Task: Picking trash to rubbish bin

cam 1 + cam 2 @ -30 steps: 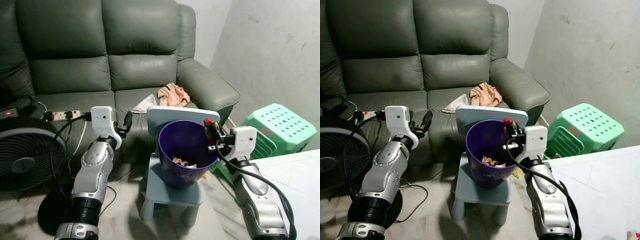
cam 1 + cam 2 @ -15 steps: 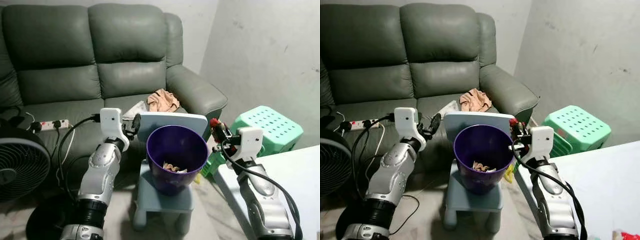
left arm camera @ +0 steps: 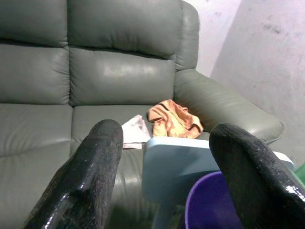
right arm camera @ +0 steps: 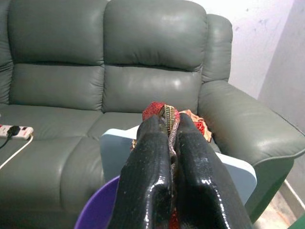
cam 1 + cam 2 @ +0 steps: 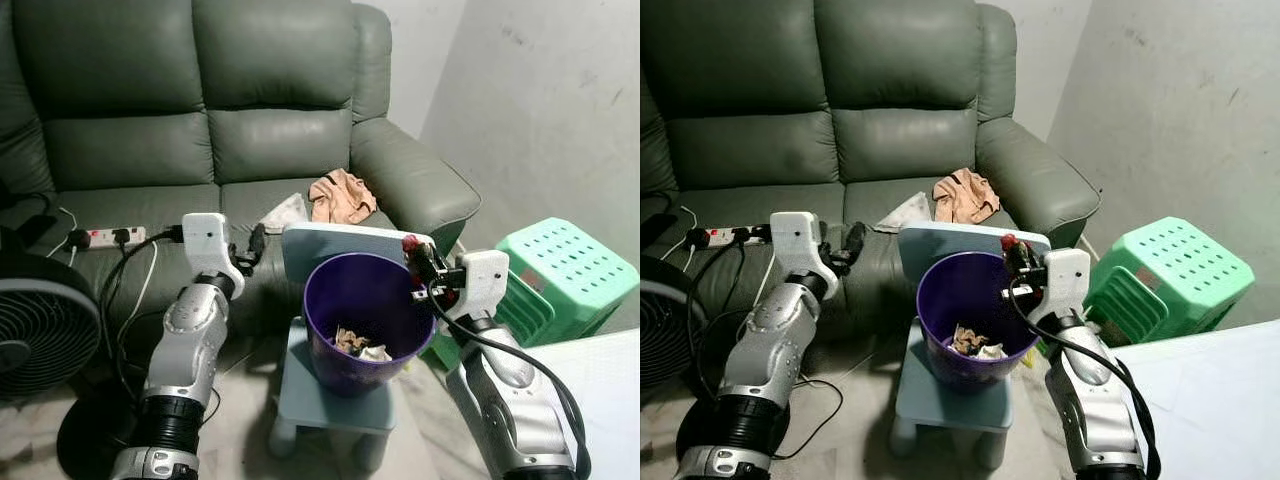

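**Red wrapper poised at the bin's rim**

Nearest the camera, the right gripper point(image 5: 424, 268) has its two black fingers clamped together on a thin piece of red and gold wrapper trash point(image 4: 163, 112), held at the right edge of the round purple plastic rubbish bin point(image 5: 366, 318), which stands on a small pale-blue plastic chair point(image 5: 335, 397). Crumpled scraps point(image 5: 358, 344) already lie in the bin's bottom. To drop well, the gripper should carry the wrapper inward, well over the opening, before parting its fingers; a release at the rim risks it sliding down outside. The left gripper point(image 5: 251, 247) hovers beside the chair's back with fingers wide apart, holding nothing. Behind, an orange cloth point(image 5: 342, 194) rests on the grey-green leather sofa point(image 5: 280, 90).
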{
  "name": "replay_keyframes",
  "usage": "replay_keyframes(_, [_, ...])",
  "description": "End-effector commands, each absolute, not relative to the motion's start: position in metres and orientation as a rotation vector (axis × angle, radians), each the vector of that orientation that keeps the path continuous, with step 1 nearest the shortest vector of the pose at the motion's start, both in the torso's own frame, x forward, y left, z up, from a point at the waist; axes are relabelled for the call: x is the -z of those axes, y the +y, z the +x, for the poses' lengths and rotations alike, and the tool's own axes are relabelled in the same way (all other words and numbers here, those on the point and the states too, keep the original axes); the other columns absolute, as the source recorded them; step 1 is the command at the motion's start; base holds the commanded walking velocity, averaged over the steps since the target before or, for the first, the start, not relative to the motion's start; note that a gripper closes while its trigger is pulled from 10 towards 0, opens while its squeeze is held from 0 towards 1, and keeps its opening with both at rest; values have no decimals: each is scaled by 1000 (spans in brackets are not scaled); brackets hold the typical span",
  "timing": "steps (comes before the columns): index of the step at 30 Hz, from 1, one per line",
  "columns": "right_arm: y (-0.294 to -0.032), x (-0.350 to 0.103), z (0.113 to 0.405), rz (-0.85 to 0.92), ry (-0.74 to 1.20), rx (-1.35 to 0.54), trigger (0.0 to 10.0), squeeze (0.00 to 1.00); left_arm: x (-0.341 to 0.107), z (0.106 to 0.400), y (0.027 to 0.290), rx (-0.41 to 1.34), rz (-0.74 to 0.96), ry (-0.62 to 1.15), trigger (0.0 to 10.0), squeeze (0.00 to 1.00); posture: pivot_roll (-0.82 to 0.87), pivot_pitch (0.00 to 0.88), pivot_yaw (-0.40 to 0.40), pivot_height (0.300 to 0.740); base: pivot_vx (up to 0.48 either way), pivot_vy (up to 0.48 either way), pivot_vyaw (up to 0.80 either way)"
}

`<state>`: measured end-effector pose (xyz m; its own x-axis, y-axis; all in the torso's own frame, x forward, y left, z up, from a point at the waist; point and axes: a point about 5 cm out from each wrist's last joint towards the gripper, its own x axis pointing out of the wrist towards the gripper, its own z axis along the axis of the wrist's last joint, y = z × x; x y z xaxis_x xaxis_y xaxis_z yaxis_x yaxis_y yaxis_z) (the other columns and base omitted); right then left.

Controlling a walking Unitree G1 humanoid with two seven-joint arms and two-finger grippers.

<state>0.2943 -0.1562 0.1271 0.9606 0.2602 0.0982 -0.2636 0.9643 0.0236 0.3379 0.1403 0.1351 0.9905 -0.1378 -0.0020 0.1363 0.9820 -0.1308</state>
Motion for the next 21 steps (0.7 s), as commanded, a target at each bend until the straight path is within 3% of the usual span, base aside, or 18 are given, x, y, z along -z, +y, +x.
replay_keyframes(1, [-157,-128,295,39,-91,-268,10000,0,-140,339,139,143,-130,-3,10000,0,30,0,-93,740,270,0,0])
replay_keyframes(16, [-156,-128,295,37,-84,-282,10000,0,-141,340,140,137,-131,-3,10000,0,33,0,-98,740,278,0,0])
replay_keyframes(21, [-155,-127,296,18,-74,-303,10000,0,-141,338,138,126,-100,-18,10000,0,34,0,-100,740,0,0,0])
